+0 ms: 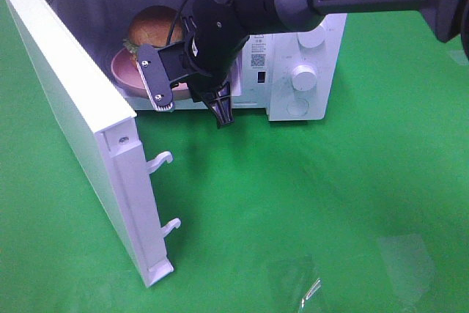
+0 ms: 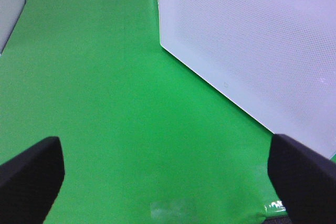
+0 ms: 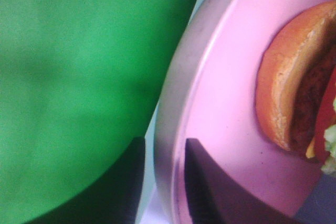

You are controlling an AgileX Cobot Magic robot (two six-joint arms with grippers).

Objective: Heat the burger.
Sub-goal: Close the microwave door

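My right claw is pinched down narrow on the rim of the pink plate, one finger outside the rim and one over the plate's floor (a grip, as far as I can judge, though a pale sliver shows by the outer finger). From there the burger lies across the plate, away from my fingers and deeper in. It sits on the plate, apart from my claw, its bun and patty layers edge-on to me. Plate and burger are both inside the cavity of the microwave, whose door stands wide open on the left. My left claw is spread and holds nothing, above the green cloth near what I take for that door, so I judge it the nearer arm for closing it once my right lets go and backs straight out the front
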